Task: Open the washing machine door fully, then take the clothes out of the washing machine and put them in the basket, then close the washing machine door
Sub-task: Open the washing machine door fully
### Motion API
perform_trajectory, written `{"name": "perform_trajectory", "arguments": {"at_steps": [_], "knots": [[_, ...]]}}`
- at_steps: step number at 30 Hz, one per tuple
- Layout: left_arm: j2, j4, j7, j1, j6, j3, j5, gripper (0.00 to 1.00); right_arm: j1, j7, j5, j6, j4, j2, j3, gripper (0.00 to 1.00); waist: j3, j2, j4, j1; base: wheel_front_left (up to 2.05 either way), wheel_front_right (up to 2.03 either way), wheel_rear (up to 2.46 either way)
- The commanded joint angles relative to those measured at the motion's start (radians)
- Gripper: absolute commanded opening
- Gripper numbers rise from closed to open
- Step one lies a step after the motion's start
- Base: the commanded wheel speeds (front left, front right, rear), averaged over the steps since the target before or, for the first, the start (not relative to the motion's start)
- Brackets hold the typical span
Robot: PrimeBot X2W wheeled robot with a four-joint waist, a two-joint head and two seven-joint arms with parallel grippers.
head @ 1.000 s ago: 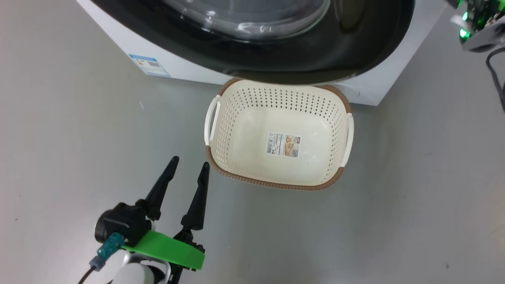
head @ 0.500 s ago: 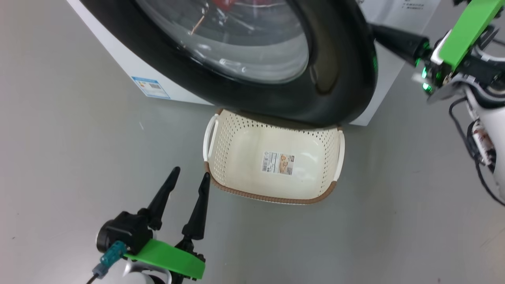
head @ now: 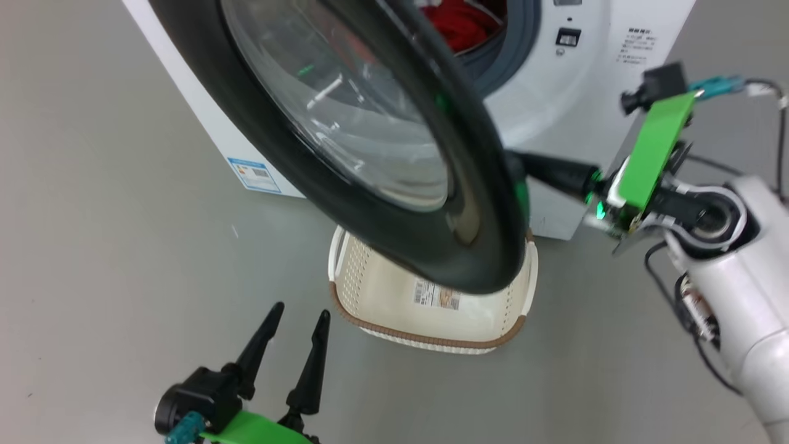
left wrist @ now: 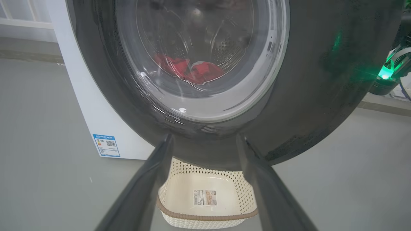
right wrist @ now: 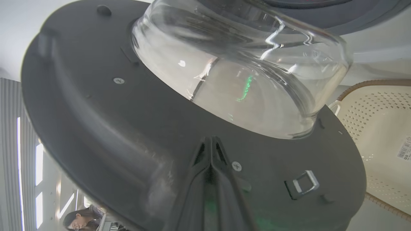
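We judge the step in hand to be swinging the door fully open; nothing has yet been lifted out. The washing machine stands ahead of both grippers. The washing machine door hangs partly open, directly ahead of the right gripper, whose two fingers are pressed together with nothing between them. Their tips bear on the door's inner face, between the glass bowl and the door's edge, just beside a screw and near the latch. We recommend pushing close to that free edge, following the hinge arc, and keeping the tips off the glass, where they could slip. The basket sits under the door, well ahead of and below the left gripper, which hovers high above the floor with fingers spread and empty; it should stay clear of the door's sweep. The clothes lie in the drum, well apart from both grippers, beyond the door from the left one.
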Motion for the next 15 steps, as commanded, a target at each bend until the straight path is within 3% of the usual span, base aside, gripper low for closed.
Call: {"name": "perform_trajectory", "arguments": {"at_steps": [1, 15], "knots": [[0.014, -0.023, -0.012, 0.006, -0.006, 0.032, 0.013, 1.0, 0.023, 0.008, -0.006, 0.005, -0.042, 0.022, 0.014, 0.0, -0.023, -0.0001, 0.015, 0.0, 0.0, 0.0, 0.0], [0.014, -0.04, -0.012, 0.068, -0.006, 0.065, 0.018, 1.0, 0.21, 0.026, -0.031, 0.005, -0.17, 0.075, 0.053, 0.0, -0.11, -0.0001, 0.117, 0.0, 0.0, 0.0, 0.0]]}}
